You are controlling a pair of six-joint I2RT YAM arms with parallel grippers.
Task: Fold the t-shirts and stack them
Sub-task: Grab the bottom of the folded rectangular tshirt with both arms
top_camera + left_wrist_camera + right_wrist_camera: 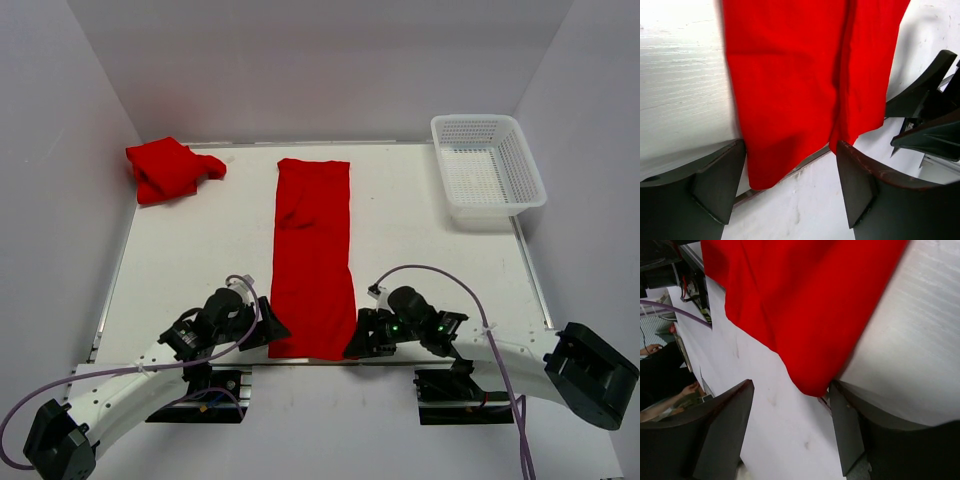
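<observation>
Red t-shirt [313,255] lies flat in the middle of the table [440,270], folded into a long narrow strip running from far side to near side, a few wrinkles in the far half, near hem right at the table's near edge

Second red t-shirt [170,170] is a crumpled heap in the far left corner, well apart from the strip

Left gripper [270,335] sits low at the strip's near left corner, jaws apart. The wrist view shows the hem corner hanging between the two jaws, cloth not pinched

Right gripper [353,343] sits at the near right corner, mirrored, jaws also apart. Its wrist view shows the red corner between the jaws, close to one jaw; can't tell if it touches

Both arms angle inward from their bases toward the hem

White mesh basket [490,170] stands in the far right corner, nothing visible inside
</observation>
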